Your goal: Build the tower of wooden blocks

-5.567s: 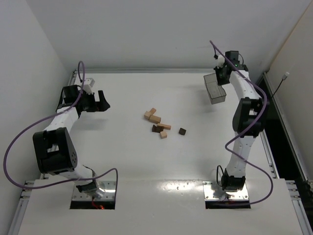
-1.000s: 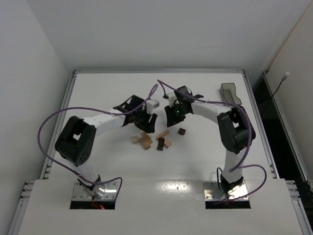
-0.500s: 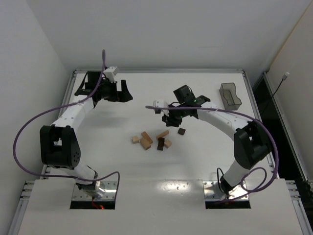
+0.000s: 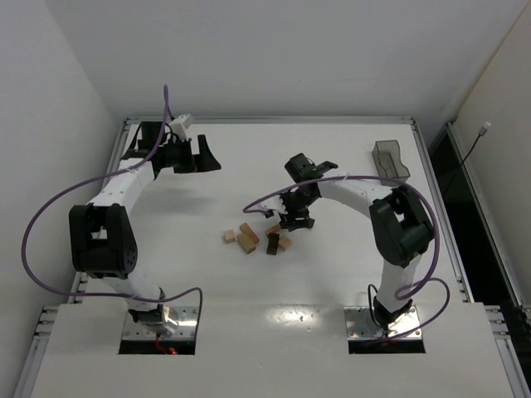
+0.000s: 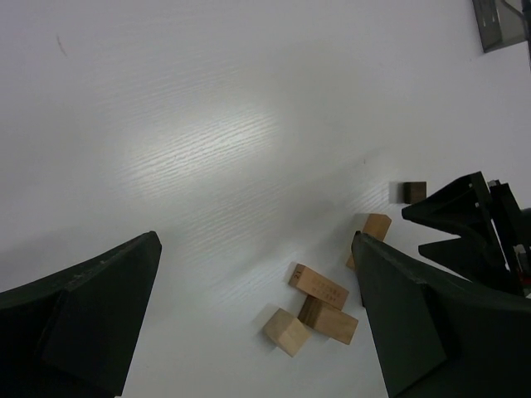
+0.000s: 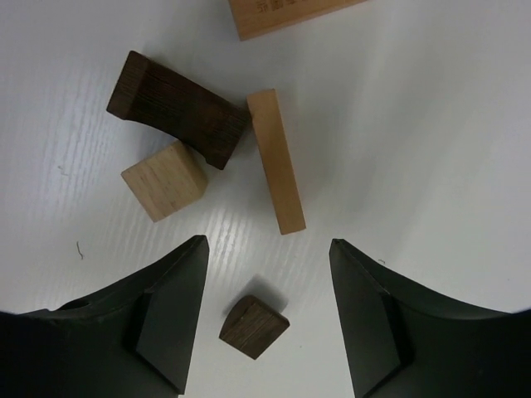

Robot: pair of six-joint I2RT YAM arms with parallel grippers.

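Observation:
Several wood blocks lie loose and flat mid-table, and no tower is in view. The top view shows a tan cube, tan oblongs and a dark oblong. My right gripper hangs open just over the group's right side. In the right wrist view a small dark block sits on the table between the open fingers of the right gripper, touching neither. Beyond it lie a thin tan oblong, a tan cube and a dark oblong. My left gripper is open and empty, far back left of the blocks.
A translucent grey bin stands at the back right, also seen as the bin in the left wrist view. The table's back rail runs behind both arms. A purple cable loops low beside the right gripper.
My left arm has swung away from the blocks to the back left, and its gripper has opened. The right gripper has come toward the near side over the small dark block and opened wider.

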